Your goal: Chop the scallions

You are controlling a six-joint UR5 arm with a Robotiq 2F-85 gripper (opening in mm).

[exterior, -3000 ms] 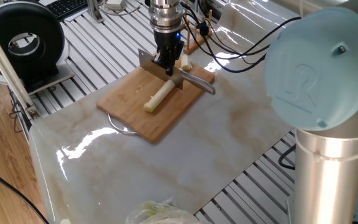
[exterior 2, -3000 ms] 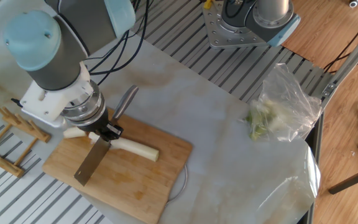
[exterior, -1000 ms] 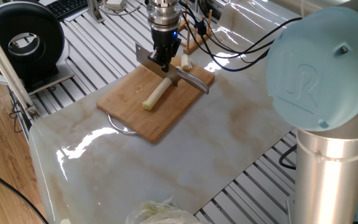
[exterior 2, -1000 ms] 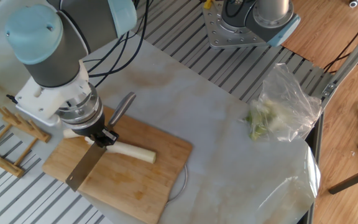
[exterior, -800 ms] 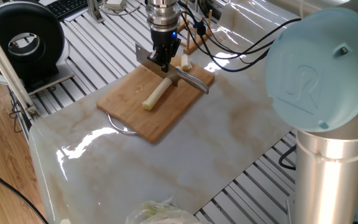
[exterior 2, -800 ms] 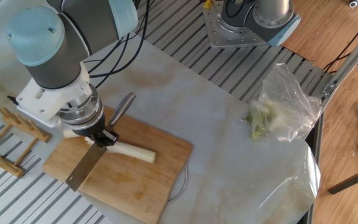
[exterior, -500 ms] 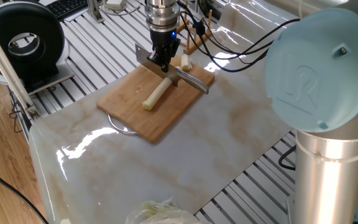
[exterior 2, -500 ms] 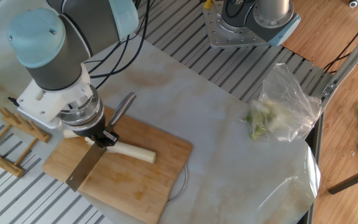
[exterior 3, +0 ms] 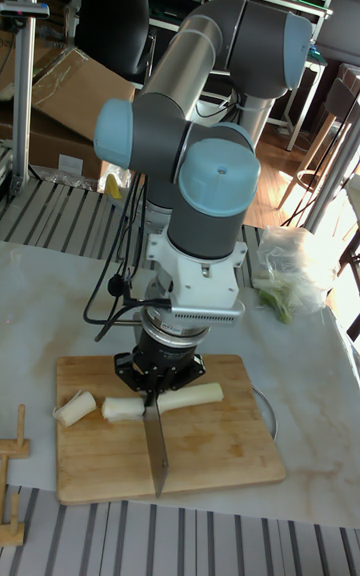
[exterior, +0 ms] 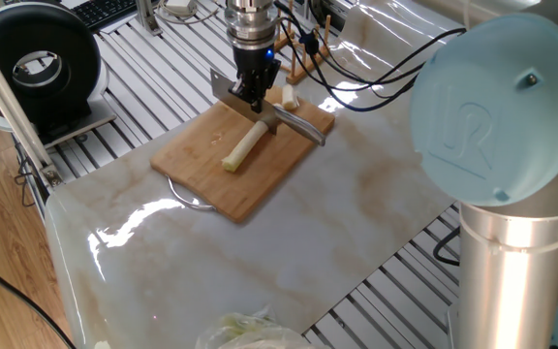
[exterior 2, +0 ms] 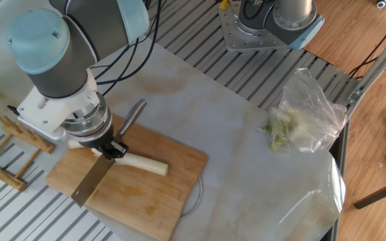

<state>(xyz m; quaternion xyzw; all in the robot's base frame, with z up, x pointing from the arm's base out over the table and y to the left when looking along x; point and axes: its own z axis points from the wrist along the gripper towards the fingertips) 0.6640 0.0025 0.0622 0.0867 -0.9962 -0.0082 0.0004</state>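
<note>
A pale scallion stalk [exterior: 243, 147] lies on the wooden cutting board [exterior: 201, 170]. My gripper [exterior: 254, 97] stands over its far end, shut on a knife [exterior: 223, 89] whose steel handle [exterior: 300, 126] sticks out to the right. In the tall fixed view the blade [exterior 3: 155, 441] points down between a short piece [exterior 3: 122, 408] and the long stalk [exterior 3: 190, 398]; I cannot tell whether they are fully parted. A cut chunk [exterior 3: 75, 407] lies further left. In the other fixed view the gripper [exterior 2: 110, 148] hides the cut, with the stalk [exterior 2: 146, 165] to its right.
A clear plastic bag of leafy greens [exterior 2: 300, 120] lies on the marble sheet to the right. A wooden rack [exterior 2: 9, 137] stands left of the board [exterior 2: 146, 201]. A black round device [exterior: 32, 63] sits at the back left. The arm's base [exterior 2: 267, 20] is behind.
Since a moment ago the gripper and knife have shifted a little along the stalk, and the stalk was nudged slightly. In the latest pictures nothing has visibly moved.
</note>
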